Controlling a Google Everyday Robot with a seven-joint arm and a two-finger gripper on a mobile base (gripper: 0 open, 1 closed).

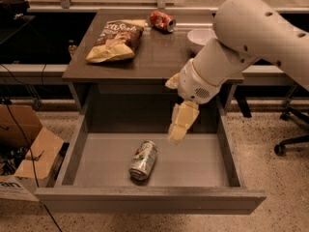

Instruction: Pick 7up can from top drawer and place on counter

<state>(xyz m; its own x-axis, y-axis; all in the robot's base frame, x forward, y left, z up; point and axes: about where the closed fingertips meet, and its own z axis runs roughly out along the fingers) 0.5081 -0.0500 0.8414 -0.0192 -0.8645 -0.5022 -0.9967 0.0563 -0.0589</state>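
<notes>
The 7up can (143, 159) lies on its side on the floor of the open top drawer (203, 166), left of the middle, its shiny end toward the drawer front. My gripper (179, 129) hangs over the drawer's middle, pointing down, above and to the right of the can and apart from it. It holds nothing. The counter (159, 52) is above and behind the drawer.
On the counter lie a chip bag (116, 40) at the left, a red can (161, 21) on its side at the back and a white bowl (200, 37) at the right, partly behind my arm. A cardboard box (24, 153) stands left; a chair base (292, 141) right.
</notes>
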